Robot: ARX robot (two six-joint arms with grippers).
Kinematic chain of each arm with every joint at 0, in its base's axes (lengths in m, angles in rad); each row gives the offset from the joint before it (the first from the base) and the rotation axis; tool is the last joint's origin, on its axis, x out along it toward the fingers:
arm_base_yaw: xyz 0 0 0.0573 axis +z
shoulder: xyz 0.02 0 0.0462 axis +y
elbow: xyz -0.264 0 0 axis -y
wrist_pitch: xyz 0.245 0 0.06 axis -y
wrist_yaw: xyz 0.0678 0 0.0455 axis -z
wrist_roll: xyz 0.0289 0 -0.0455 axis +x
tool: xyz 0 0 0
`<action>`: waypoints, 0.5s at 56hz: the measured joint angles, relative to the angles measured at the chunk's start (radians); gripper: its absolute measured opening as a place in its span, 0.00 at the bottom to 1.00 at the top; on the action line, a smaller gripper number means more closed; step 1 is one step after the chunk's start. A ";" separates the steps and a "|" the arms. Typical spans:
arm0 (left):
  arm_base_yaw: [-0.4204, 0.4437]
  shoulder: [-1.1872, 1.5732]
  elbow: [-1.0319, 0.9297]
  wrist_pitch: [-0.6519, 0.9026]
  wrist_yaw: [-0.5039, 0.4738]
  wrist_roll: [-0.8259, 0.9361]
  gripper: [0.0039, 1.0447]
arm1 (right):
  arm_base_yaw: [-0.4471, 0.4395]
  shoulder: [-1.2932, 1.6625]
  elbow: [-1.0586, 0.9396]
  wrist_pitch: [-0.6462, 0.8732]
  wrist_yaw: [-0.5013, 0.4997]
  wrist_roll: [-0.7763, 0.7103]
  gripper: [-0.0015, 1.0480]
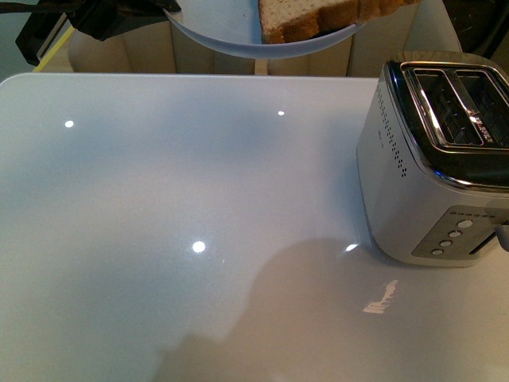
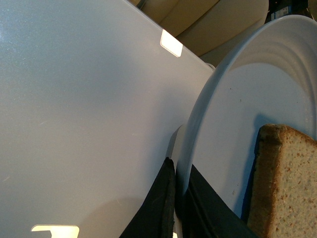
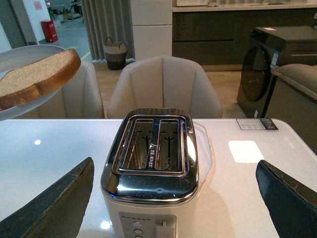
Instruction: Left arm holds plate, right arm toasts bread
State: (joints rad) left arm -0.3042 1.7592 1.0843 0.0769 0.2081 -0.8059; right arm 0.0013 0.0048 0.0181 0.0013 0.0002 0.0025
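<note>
The pale plate (image 1: pixel 238 44) is held up in the air at the top of the front view, with the bread slice (image 1: pixel 310 16) lying on it. My left gripper (image 2: pixel 177 201) is shut on the plate's rim (image 2: pixel 198 129), one black finger on each side; the bread (image 2: pixel 282 183) lies just beside it. My right gripper (image 3: pixel 173 203) is open and empty, its two dark fingers (image 3: pixel 54 203) spread to either side of the toaster (image 3: pixel 153 163). The plate (image 3: pixel 20 106) and bread (image 3: pixel 37 77) show high at that view's left edge. The toaster's two slots are empty.
The silver and white toaster (image 1: pixel 437 159) stands at the right of the glossy white table (image 1: pixel 183 199), buttons and lever on its near end. Beige chairs (image 3: pixel 163 84) stand behind the table's far edge. A small card (image 3: pixel 256 124) lies on the table beyond the toaster.
</note>
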 joint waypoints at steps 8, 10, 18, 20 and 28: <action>0.000 0.000 0.000 0.000 -0.002 -0.001 0.03 | 0.000 0.000 0.000 0.000 0.000 0.000 0.91; 0.000 0.000 0.000 0.000 -0.003 -0.001 0.03 | 0.000 0.000 0.000 0.000 0.000 0.000 0.91; 0.000 0.000 0.000 0.000 -0.003 -0.003 0.03 | 0.000 0.000 0.000 0.000 0.000 0.000 0.91; -0.001 0.000 0.000 0.000 -0.003 -0.003 0.03 | 0.000 0.000 0.000 0.000 0.000 0.000 0.91; -0.001 0.000 0.000 0.000 -0.003 -0.003 0.03 | 0.000 0.000 0.000 0.000 0.000 0.000 0.91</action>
State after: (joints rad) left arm -0.3050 1.7592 1.0843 0.0765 0.2050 -0.8089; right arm 0.0013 0.0048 0.0181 0.0013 0.0002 0.0025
